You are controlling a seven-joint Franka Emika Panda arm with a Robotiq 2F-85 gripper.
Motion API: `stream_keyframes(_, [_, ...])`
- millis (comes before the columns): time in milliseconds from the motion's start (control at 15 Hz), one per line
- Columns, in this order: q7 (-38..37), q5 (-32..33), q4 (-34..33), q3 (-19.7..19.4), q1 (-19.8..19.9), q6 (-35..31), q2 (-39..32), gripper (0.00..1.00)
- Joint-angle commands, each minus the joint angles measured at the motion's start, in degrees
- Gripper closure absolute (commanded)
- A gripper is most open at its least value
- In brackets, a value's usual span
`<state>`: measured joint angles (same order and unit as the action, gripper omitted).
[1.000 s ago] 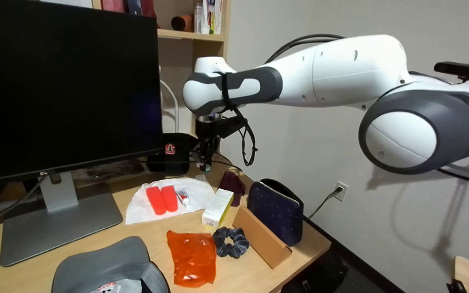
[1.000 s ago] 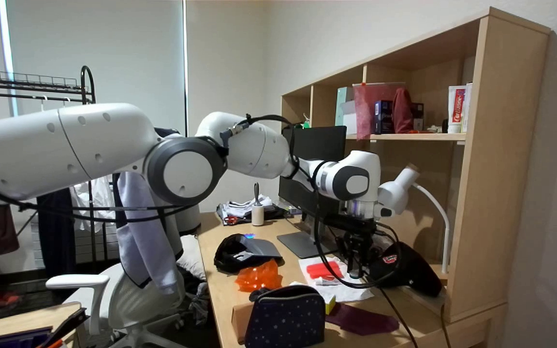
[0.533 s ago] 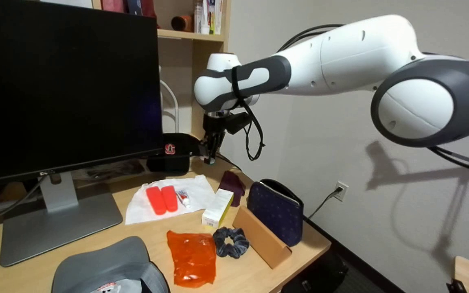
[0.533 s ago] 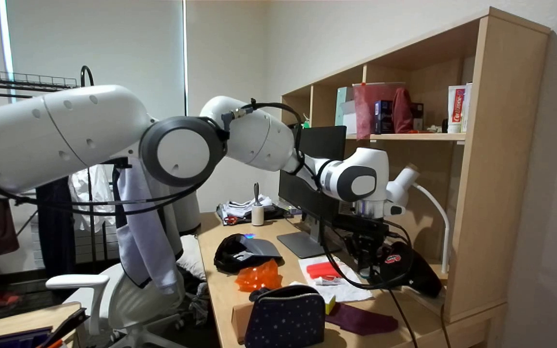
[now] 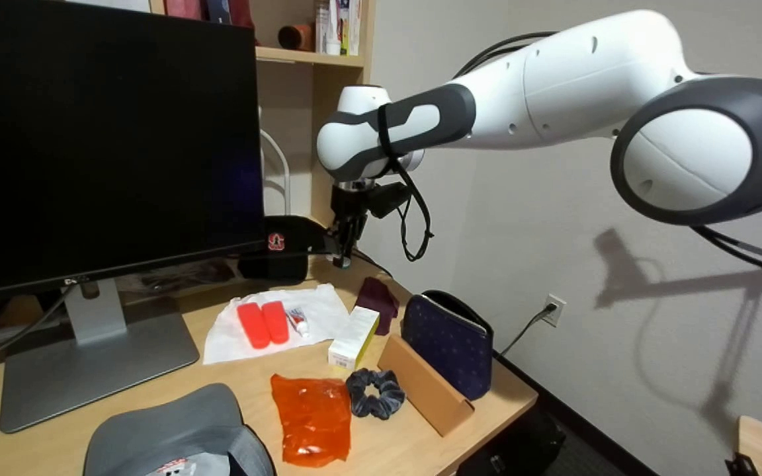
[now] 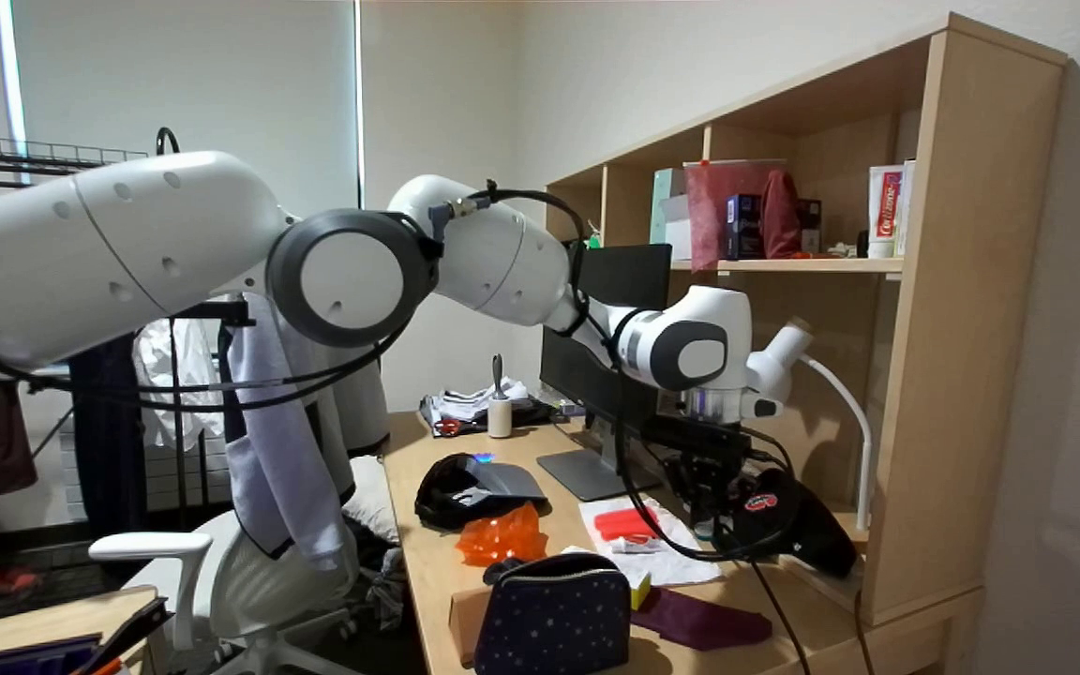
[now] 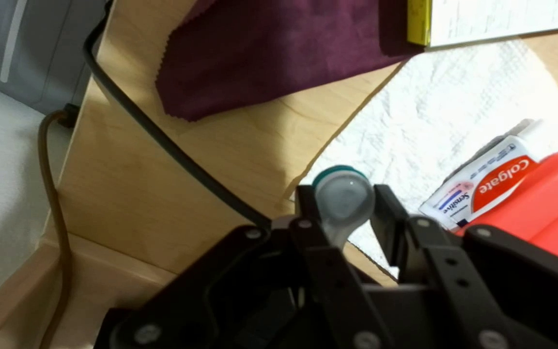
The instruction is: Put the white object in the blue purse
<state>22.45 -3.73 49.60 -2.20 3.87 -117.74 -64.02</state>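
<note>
Plainly, the gripper is clamped on the white object: in the wrist view its two fingers press the thing from either side. A rounded, whitish end with a teal rim shows between the tips; the rest is partly hidden behind them. Gripper and load hang over the back part of the desk, near its short side edge, beside the black cap. Well apart from them, the blue purse stands upright by the front corner of that same short side, zip edge upward, with a tan angled object just beside it. Between gripper and purse, along that edge, lies a maroon cloth.
</note>
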Motion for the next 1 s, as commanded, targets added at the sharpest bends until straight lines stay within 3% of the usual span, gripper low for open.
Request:
stream_keyframes(0, [-0.8,1.13,3.98,-1.2,-1.11,-1.35,2.75,0.86])
stream_keyframes(333, [-0.33,0.29,16.41,-2.6,-0.84,-9.24,10.29,0.86])
stream_keyframes(400, [-0.71,2.72,18.57,-0.64,0.52,-10.59,11.68,0.86])
stream_keyframes(933, [0.45,6.75,39.02,-0.13,1.56,-16.59,22.53,0.86])
